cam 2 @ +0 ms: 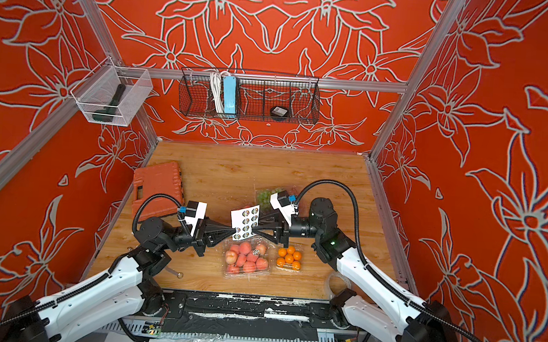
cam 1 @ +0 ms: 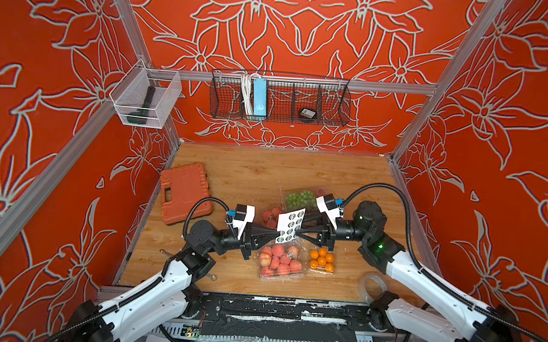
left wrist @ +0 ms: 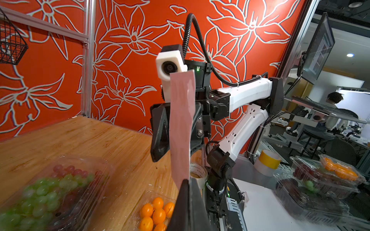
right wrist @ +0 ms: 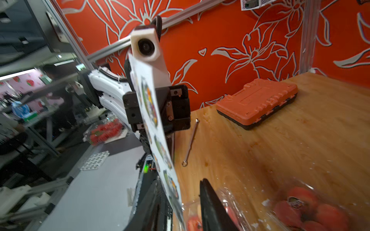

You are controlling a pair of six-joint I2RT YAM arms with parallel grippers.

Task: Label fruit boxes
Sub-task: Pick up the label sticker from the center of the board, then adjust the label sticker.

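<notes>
A white sheet of round stickers point(cam 1: 290, 224) hangs upright between my two grippers above the fruit boxes. My left gripper point(cam 1: 278, 234) is shut on the sheet's left edge point(left wrist: 182, 130). My right gripper point(right wrist: 180, 182) is open at the opposite edge, and the sheet point(right wrist: 152, 112) lies against one finger point(right wrist: 154, 198). Below sit the large box of peaches point(cam 1: 281, 259) with a round sticker point(cam 1: 290, 254) on its lid, and the box of oranges point(cam 1: 321, 261). Behind the sheet are the small box of peaches point(cam 1: 271, 216) and the box of grapes point(cam 1: 300, 196), both partly hidden.
An orange tool case point(cam 1: 185, 192) lies at the table's back left. A thin wrench point(cam 1: 212, 277) lies near my left arm and a tape roll point(cam 1: 370, 284) near my right arm. A wire basket point(cam 1: 279, 98) and a clear bin point(cam 1: 145, 98) hang on the walls.
</notes>
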